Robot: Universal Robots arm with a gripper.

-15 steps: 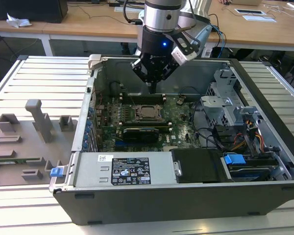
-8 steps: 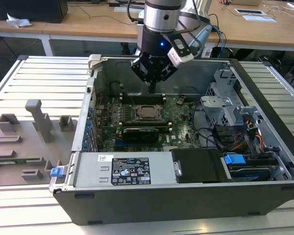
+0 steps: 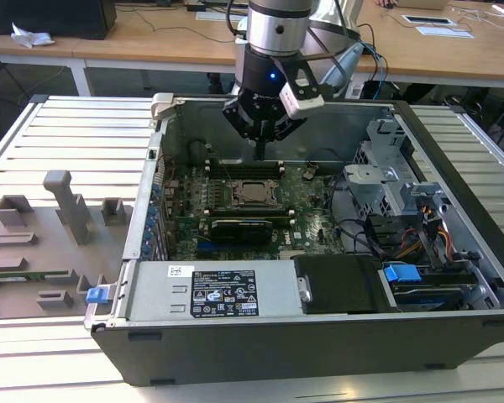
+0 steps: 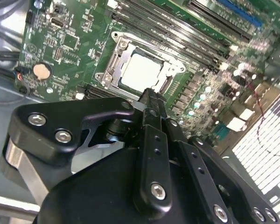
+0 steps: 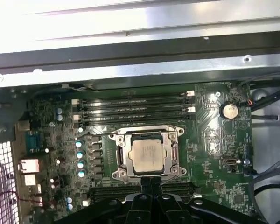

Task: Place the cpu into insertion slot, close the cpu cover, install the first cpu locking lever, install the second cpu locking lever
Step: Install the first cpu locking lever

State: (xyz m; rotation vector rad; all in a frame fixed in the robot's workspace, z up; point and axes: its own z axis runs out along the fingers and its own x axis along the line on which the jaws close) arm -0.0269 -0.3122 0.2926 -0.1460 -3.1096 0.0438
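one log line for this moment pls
cpu: seated in socket | cpu cover: closed flat over it | tool: shut, empty, over memory slots beside cover

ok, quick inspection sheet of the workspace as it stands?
Surface: slatted metal table, with an open computer case on it.
Job's things: cpu lies flat on the motherboard with the cpu cover down over it; lever latching not clear.
Clutter: grey fixture blocks on the table, to the exterior view's left of the case.
Hand: hand shut, empty, above the motherboard near the cpu cover.
Cables: wire bundle inside the case, on the exterior view's right.
Surroundings: wooden desks behind.
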